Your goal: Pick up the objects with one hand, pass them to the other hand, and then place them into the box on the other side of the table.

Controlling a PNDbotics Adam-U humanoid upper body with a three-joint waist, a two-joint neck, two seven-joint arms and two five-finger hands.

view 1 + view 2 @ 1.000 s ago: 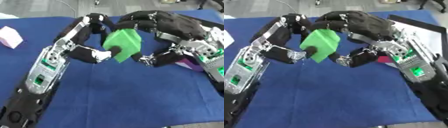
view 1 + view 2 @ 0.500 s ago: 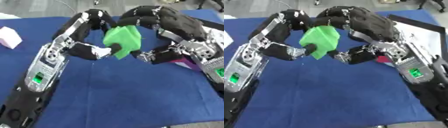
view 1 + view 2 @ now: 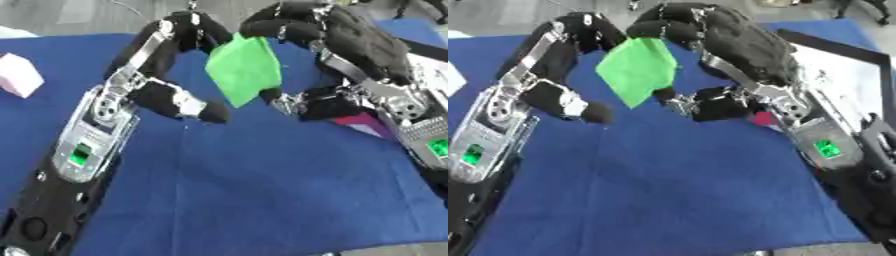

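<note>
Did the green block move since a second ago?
Yes. The green block has gone up and away from the left hand, toward the table's far edge, with the right hand.

Green block [image 3: 244, 68], tilted, held aloft between both robot hands, above blue table

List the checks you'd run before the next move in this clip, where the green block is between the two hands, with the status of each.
1. Green block off the blue cloth: ok, it is held up in the air.
2. Right hand holds the block: ok, fingers curl over its top and the thumb meets its lower edge.
3. Left hand free of the block: cannot tell; its thumb tip is clear, but its upper fingers sit close to the block's top corner.
4. Box at the right table edge in view: ok, only partly shown.
5. Way to the box: cannot tell, the right arm covers it.
6. Pink block out of the way: ok, far left.
</note>
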